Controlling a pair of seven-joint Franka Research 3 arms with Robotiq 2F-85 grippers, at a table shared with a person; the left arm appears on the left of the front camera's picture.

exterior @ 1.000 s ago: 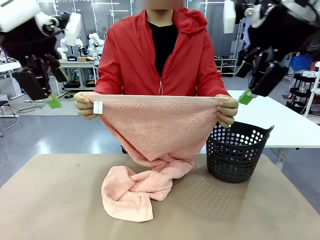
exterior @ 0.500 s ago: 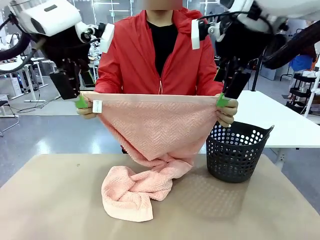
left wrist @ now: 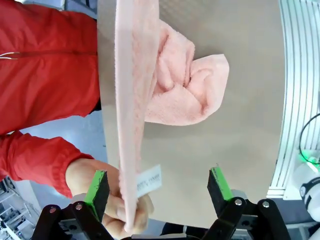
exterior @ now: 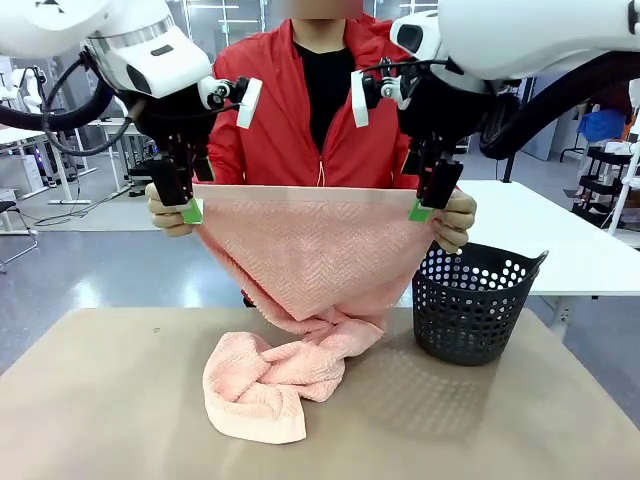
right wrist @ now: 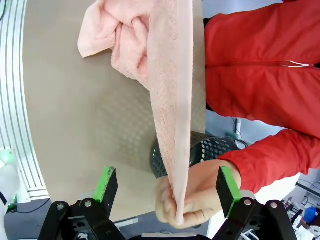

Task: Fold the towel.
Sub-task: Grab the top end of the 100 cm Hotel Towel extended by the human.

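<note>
Tan table [exterior: 100, 400], towel [exterior: 310, 250] edge taut, left gripper [exterior: 186, 206], right gripper [exterior: 424, 206] gaping astride corners

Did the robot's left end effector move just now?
Yes. The left end effector moved toward the basket, reaching the top corner of the towel beside the person's hand.

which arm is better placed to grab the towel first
Probably right: the towel sits about midway inside the open right end effector; in the left end effector it lies off centre.

No text is legible. A white tag [left wrist: 149, 181] at the left corner of the towel [left wrist: 131, 100] perhaps bears print, too blurred to read.
</note>
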